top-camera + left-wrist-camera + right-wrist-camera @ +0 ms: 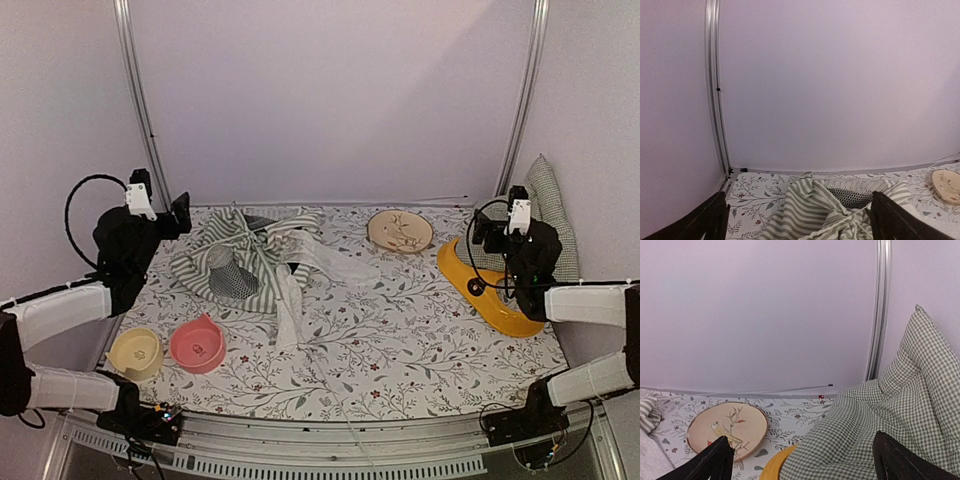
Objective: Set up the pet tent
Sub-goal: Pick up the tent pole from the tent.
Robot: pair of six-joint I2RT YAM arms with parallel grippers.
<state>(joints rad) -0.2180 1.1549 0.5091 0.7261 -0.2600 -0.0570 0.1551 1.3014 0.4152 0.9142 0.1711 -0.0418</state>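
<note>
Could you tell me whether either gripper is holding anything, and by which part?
Nothing is held: the left gripper and right gripper are both open and empty, and the tent lies crumpled, untouched.

Pet tent (250,255) collapsed at the far-left part of the counter (420,330).
The green-and-white striped fabric lies crumpled in a low heap, not standing. Its black mesh window (231,277) shows on the heap's near-left side, and the white lace curtain (292,310) trails out flat toward the counter's near edge.
</note>
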